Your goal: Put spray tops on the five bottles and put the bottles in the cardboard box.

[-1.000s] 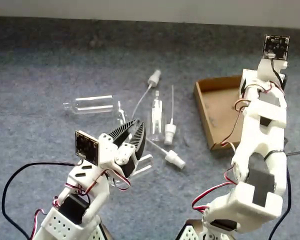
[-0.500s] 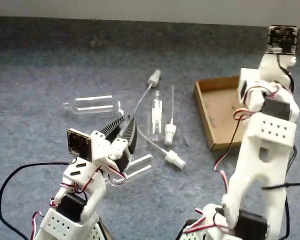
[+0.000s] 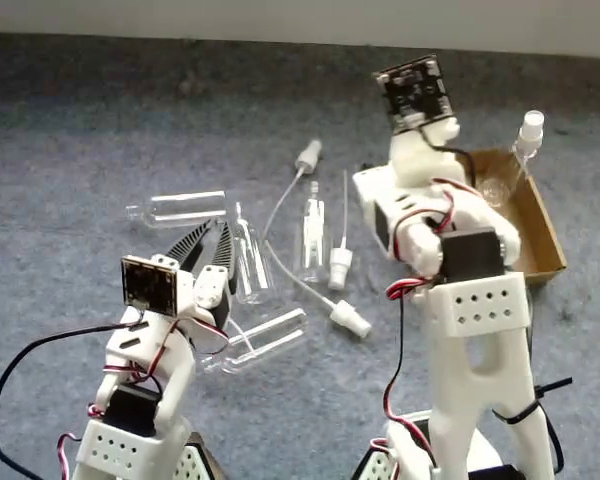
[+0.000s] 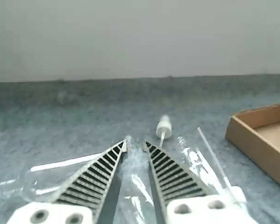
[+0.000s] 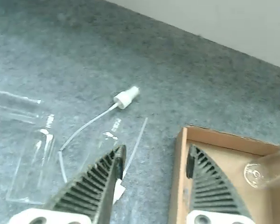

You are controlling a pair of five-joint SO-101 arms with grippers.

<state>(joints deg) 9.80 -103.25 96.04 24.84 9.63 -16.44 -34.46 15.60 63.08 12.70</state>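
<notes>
Left end effector narrowly parted over clear bottle, right end effector wide above cardboard box, capped bottle inside

Indoor room: grey carpet, pale wall

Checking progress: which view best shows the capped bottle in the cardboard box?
High view: the whole bottle, spray top on, in the cardboard box. The right wrist view catches its clear base; the left wrist view, a box corner.
</notes>
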